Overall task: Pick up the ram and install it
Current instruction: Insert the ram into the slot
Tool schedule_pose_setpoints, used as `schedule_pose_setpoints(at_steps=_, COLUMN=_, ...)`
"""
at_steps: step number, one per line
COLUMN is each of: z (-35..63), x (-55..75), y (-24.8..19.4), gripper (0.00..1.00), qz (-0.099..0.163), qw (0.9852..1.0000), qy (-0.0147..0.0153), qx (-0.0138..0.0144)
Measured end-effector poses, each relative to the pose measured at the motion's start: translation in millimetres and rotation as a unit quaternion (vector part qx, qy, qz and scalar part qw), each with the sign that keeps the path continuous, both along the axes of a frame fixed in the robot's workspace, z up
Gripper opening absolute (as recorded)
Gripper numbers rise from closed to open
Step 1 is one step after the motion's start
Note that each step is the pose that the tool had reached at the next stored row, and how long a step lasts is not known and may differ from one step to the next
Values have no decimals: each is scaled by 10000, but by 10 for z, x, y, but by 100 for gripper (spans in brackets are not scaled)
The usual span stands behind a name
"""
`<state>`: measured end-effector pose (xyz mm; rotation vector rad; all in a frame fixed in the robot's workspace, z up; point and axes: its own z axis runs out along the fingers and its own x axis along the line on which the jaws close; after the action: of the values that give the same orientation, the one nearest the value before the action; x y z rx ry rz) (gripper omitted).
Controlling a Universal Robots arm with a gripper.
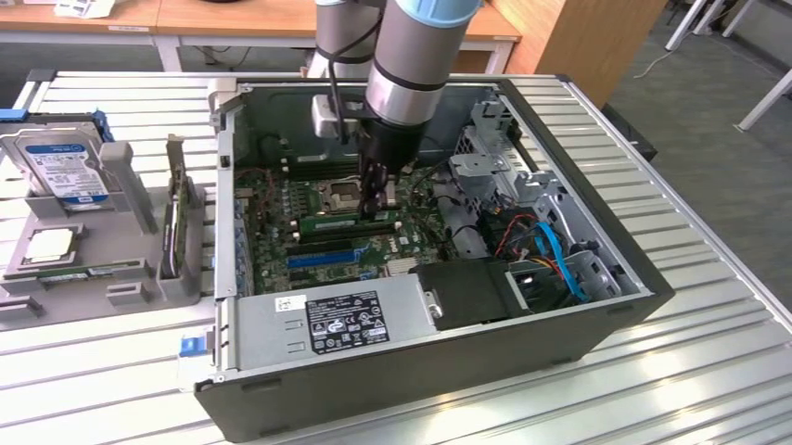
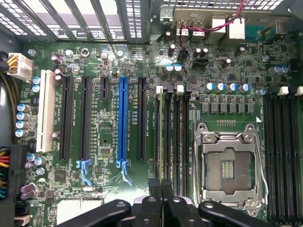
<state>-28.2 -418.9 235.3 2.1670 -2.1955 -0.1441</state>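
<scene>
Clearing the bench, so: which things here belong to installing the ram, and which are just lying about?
Job: ram, standing in a memory slot; shut gripper over it; motherboard.
Lying about: hard drive, loose processor chip, both on the grey holder outside the case.

The grey-and-blue cylindrical metal arm (image 1: 415,65) comes in from twelve o'clock of the exterior view, wrist vertical. Its black two-fingered tool (image 1: 369,206) points straight down, fingers (image 2: 154,195) pressed together.

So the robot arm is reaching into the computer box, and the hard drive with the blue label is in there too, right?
No. The arm does reach into the computer box, but the hard drive stands outside it, in the gray holder at the exterior view's left.
</scene>
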Motion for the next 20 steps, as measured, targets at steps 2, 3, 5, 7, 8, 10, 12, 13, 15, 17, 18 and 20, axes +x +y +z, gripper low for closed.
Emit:
schedule_pose_setpoints(at_steps=2, z=0, x=11, y=0, gripper=11, qz=0, qw=10000, qy=33, qx=0)
schedule_pose_setpoints(at_steps=3, z=0, x=16, y=0, gripper=11, qz=0, qw=10000, qy=49, qx=-1)
schedule_pose_setpoints(at_steps=5, z=0, x=24, y=0, gripper=11, qz=0, qw=10000, qy=74, qx=-1)
schedule_pose_setpoints(at_steps=7, z=0, x=27, y=0, gripper=11, qz=0, qw=10000, qy=85, qx=-1)
schedule_pose_setpoints(at_steps=8, z=0, x=27, y=0, gripper=11, qz=-1, qw=10000, qy=85, qx=-2)
schedule_pose_setpoints(at_steps=10, z=0, x=27, y=0, gripper=11, qz=-1, qw=10000, qy=85, qx=-1)
schedule_pose_setpoints(at_steps=12, z=-1, x=37, y=0, gripper=11, qz=1, qw=10000, qy=85, qx=-1)
schedule_pose_setpoints(at_steps=13, z=-1, x=42, y=0, gripper=11, qz=0, qw=10000, qy=85, qx=-1)
schedule_pose_setpoints(at_steps=15, z=-1, x=44, y=0, gripper=11, qz=0, qw=10000, qy=85, qx=-1)
schedule_pose_setpoints(at_steps=17, z=0, x=44, y=0, gripper=11, qz=0, qw=10000, qy=85, qx=-1)
schedule_pose_setpoints(at_steps=18, z=-1, x=44, y=0, gripper=11, qz=-1, qw=10000, qy=85, qx=-1)
schedule_pose_setpoints(at_steps=20, z=-4, x=44, y=1, gripper=11, qz=0, qw=10000, qy=85, qx=-1)
